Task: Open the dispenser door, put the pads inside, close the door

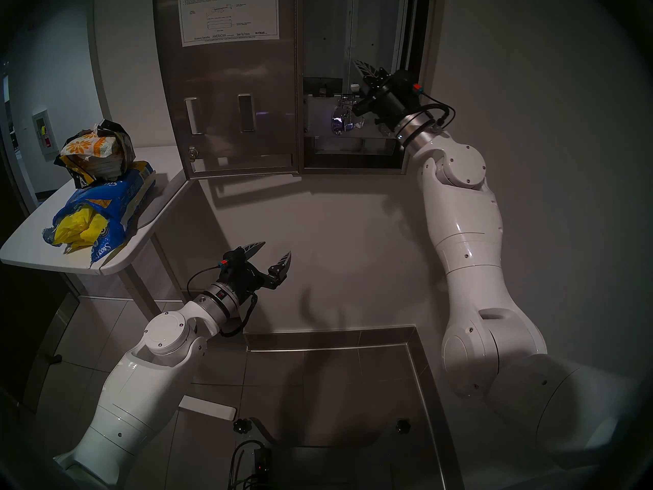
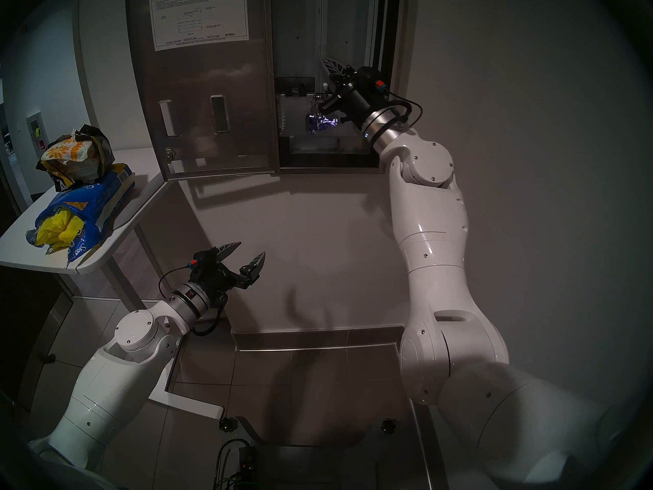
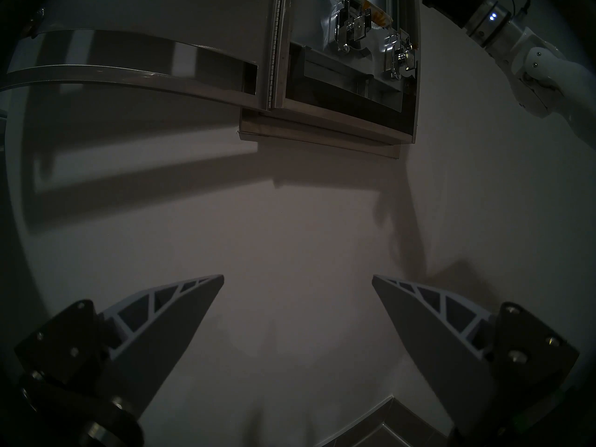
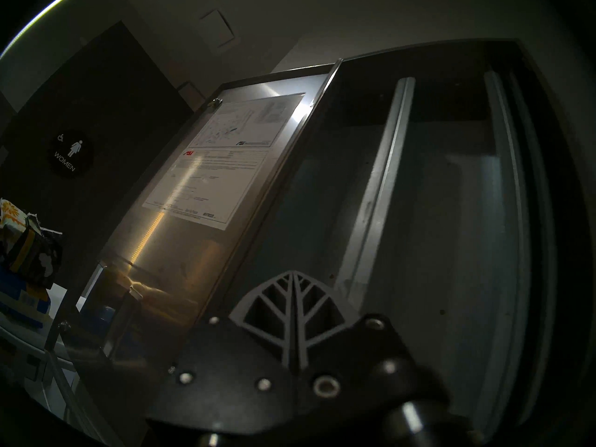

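The dispenser door (image 1: 229, 89) hangs open to the left, its back with the white instruction sheet (image 1: 228, 12) towards me; it also shows in the right wrist view (image 4: 180, 227). The dispenser (image 1: 328, 36) is open, with chrome levers (image 1: 344, 119) low inside. My right gripper (image 1: 358, 64) is shut and empty, inside the cabinet above the levers, fingertips (image 4: 293, 272) pointing up a chute. My left gripper (image 1: 277, 248) is open and empty, low by the wall below the door. Yellow pads (image 1: 76, 229) and orange-flowered pads (image 1: 88, 146) lie in torn bags on the shelf at left.
A white shelf (image 1: 35, 245) at left carries a big torn blue bag (image 1: 116, 195) and a dark torn bag on top. A tiled ledge (image 1: 328, 337) runs along the wall base. A dark door with a WOMEN sign (image 4: 69, 154) stands behind the shelf.
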You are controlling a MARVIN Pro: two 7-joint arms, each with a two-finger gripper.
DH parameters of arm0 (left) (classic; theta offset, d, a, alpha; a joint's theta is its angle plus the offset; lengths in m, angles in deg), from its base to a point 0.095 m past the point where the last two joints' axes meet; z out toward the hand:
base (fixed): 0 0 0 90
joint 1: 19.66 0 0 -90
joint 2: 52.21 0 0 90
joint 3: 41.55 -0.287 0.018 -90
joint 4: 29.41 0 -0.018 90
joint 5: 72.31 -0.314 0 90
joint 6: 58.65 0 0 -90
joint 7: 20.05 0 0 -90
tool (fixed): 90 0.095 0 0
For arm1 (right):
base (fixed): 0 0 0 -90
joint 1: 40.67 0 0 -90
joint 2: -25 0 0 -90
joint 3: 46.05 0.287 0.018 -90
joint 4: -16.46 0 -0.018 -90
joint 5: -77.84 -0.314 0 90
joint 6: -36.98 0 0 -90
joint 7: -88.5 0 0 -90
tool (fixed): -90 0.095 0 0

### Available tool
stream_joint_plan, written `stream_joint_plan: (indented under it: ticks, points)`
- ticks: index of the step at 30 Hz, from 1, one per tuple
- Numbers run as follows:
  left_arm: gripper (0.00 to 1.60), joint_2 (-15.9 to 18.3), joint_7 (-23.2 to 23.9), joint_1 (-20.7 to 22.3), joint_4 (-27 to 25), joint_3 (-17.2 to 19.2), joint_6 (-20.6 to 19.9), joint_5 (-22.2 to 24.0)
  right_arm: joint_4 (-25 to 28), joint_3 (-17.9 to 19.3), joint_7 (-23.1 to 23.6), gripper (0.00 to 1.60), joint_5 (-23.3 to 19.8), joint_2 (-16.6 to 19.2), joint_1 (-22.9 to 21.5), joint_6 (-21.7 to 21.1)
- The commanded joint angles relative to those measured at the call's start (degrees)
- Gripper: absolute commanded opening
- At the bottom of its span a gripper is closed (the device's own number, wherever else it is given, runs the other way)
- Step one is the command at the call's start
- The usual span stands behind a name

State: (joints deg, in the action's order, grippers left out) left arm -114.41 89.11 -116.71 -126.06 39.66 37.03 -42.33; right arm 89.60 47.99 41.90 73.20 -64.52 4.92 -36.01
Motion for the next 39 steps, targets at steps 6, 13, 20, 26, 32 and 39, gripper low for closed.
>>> stream_joint_plan:
  ticks: [6,13,20,26,32,39]
  points:
    - [1.6,0.1,0.0,1.5,-1.5,0.7,0.6,-0.1,10.7,5.0,0.8,0.0,-3.0,2.2,3.2,-4.4]
    - [1.6,0.1,0.0,1.5,-1.5,0.8,0.6,-0.2,14.3,9.0,-0.6,0.0,-3.0,3.3,5.4,-6.6]
    - [1.6,0.1,0.0,1.5,-1.6,0.8,0.7,-0.2,18.8,13.3,-3.9,0.0,-1.5,3.8,10.1,-10.3]
    - [1.6,0.1,0.0,1.5,-1.6,0.8,0.7,-0.2,24.0,15.5,-6.1,0.0,0.4,2.7,17.0,-15.2]
    - [1.6,0.0,-0.1,1.5,-1.6,0.8,0.7,-0.3,27.7,17.7,-6.6,0.0,3.8,-0.3,21.9,-20.1]
    - [1.6,0.0,-0.1,1.4,-1.7,0.9,0.7,-0.3,31.8,18.5,-8.6,0.0,6.8,-2.2,27.8,-23.5]
